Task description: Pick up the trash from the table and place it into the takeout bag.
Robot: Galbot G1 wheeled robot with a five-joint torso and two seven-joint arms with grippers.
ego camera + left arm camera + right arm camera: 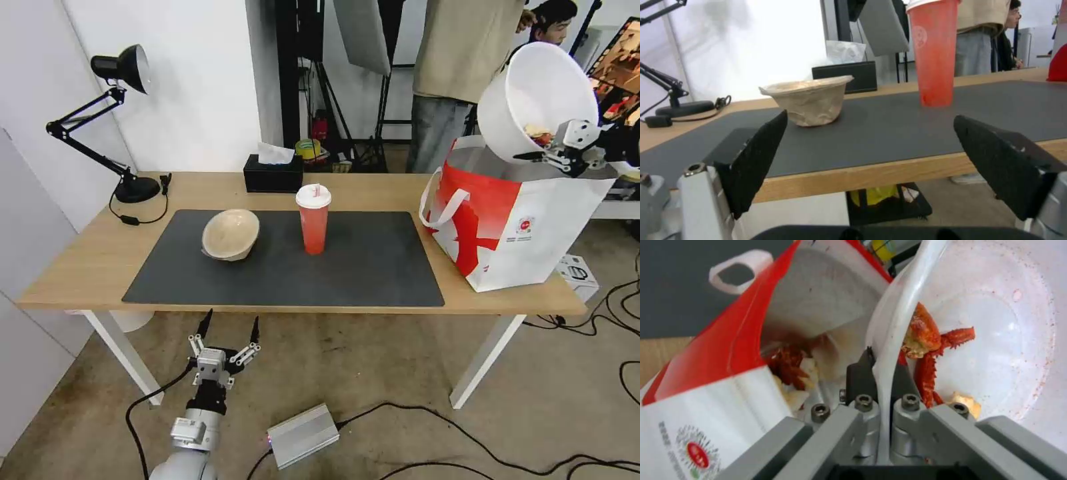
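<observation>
While right gripper (543, 157) clamps tipped white bowl (533, 100) over bag (520, 227) at 2 o'clock — scraps seemingly partly dumped — cup (313, 223), paper bowl (230, 235) remain; left gripper (228, 327) idle, jaws apart.

On the long light-wood bench (200, 193) lies a big dark grey mat (373, 267); the beige paper-pulp bowl (231, 234) sits on its left part, the tall red lidded cup (313, 219) at its middle. Behind them stands the black tissue box (273, 175). The boxy white-and-red takeout bag (517, 227) stands at the bench's right end, with the large white round bowl (533, 93) tilted above its mouth.
</observation>
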